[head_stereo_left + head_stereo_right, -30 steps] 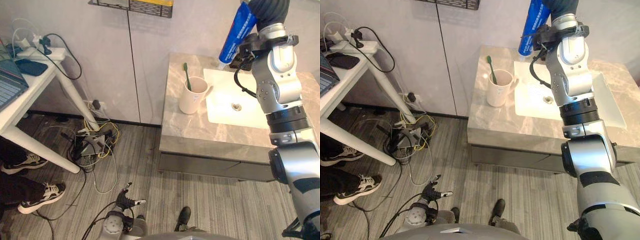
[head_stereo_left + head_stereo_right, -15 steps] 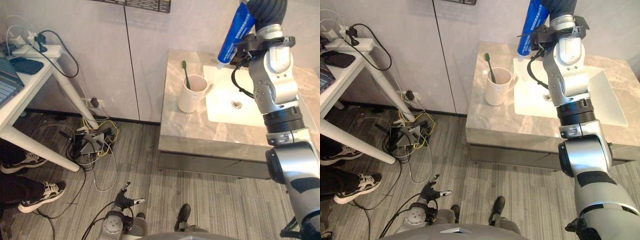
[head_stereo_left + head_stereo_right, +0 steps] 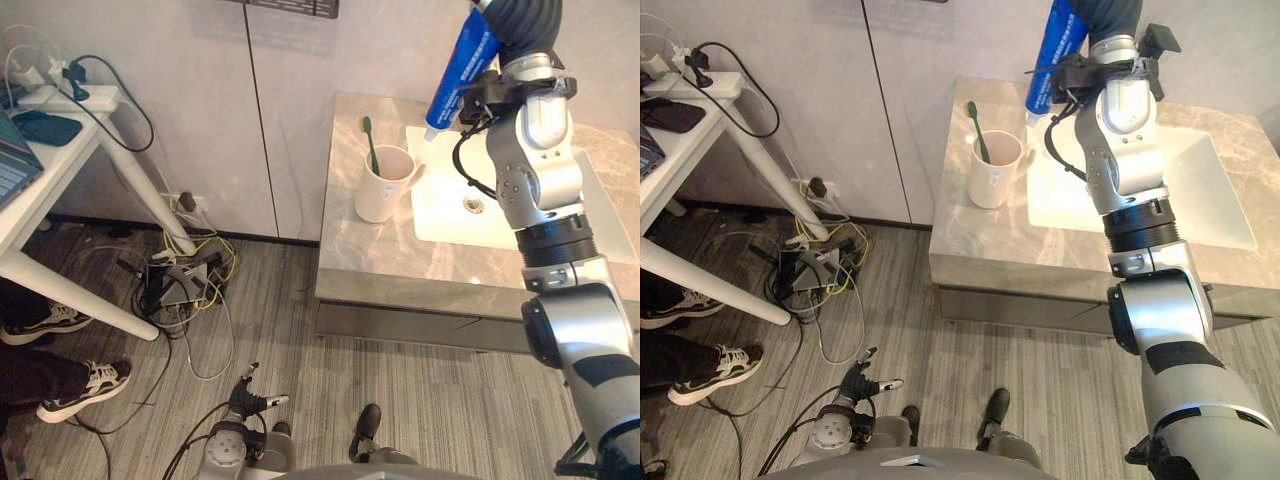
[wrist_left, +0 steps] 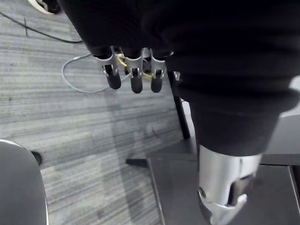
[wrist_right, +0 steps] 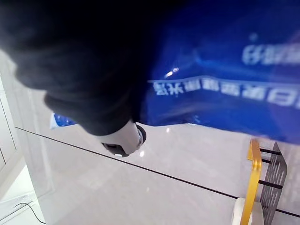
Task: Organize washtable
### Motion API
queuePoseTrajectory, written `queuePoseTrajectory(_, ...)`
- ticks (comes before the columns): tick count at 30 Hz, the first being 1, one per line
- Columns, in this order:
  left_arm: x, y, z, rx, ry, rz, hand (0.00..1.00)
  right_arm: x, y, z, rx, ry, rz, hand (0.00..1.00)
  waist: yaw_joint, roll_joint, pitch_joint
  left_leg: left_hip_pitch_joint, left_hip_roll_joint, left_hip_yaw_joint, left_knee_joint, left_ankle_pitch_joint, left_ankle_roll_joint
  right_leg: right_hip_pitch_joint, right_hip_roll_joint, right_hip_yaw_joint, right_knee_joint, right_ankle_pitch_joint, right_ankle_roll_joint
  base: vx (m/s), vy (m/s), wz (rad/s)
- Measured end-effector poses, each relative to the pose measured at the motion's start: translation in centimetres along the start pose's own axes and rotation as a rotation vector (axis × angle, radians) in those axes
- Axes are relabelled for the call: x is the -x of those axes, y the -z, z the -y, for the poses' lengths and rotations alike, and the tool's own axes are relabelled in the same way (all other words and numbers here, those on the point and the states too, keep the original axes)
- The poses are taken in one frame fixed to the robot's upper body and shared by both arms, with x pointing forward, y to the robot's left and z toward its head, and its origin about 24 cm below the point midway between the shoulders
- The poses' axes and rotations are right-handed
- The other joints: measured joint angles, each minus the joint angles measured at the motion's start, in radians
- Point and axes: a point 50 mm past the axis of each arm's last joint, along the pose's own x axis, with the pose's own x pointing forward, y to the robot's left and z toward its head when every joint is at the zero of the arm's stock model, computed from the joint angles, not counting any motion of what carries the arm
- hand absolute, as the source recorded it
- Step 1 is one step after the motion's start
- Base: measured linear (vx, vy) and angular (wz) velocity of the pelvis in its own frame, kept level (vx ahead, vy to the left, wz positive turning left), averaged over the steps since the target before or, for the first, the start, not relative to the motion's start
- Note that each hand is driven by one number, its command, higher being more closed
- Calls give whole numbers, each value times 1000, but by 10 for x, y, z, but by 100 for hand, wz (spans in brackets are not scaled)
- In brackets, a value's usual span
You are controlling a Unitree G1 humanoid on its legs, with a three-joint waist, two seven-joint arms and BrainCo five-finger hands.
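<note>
Left eye view: at upper right, the right hand (image 3: 522, 22) grips a blue toothpaste tube (image 3: 458, 68), cap down, over the table (image 3: 400, 270) by the sink (image 3: 470, 205), right of the white mug (image 3: 385, 185) holding a green toothbrush (image 3: 369, 142). The left hand (image 3: 247, 402) is at bottom centre.
Left wrist view: its fingers (image 4: 135, 80) hang straight, slightly apart.
Right wrist view: the thumb (image 5: 123, 139) is clamped against the tube.

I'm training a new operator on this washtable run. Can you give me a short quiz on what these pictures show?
1. True or false: the green toothbrush lies in the sink.
2. What does the right hand hold? A) a towel B) a blue tube C) a razor
3. Fill in: the left hand hangs low over the ____, its fingers relaxed.
Key: 1 false, it stands in the white mug; 2 B; 3 floor.
</note>
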Motion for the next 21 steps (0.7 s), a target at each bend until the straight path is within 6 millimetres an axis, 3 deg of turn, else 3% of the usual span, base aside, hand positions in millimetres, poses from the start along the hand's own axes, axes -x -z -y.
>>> queuePoseTrajectory(21,-6,-12,-4,7,-26,38,0,1,9,1,-4,24,-43,100,18,-15,65,-16,0,-3,3,0,0,-13,0,0,0,7,0,0,0,0)
